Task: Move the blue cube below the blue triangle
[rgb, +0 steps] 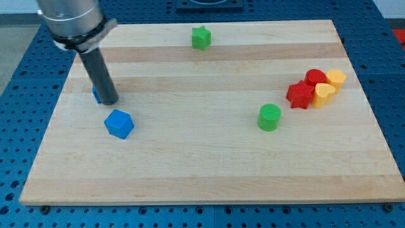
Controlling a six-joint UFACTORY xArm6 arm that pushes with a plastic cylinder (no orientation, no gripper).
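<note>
Camera view shows my wooden board [209,171] filling most of the frame, lying on a blue perforated table [19,69]. My rod [98,69] comes down from the upper left of the frame, and my tip [109,101] rests on the board at left centre. The rod has no jaws, so there is nothing to open or close, and it holds nothing. Just behind the tip, on its left, a sliver of a blue block [96,95] peeks out; most of it is hidden, so I cannot tell its shape. The blue cube [119,123] sits just below and right of my tip, close but apart. At right centre, two red blocks [300,95] and two yellow blocks [324,94] huddle together, touching. A green cylinder [269,117] stands left of them, near the middle. A green star [201,37] sits at top centre.
</note>
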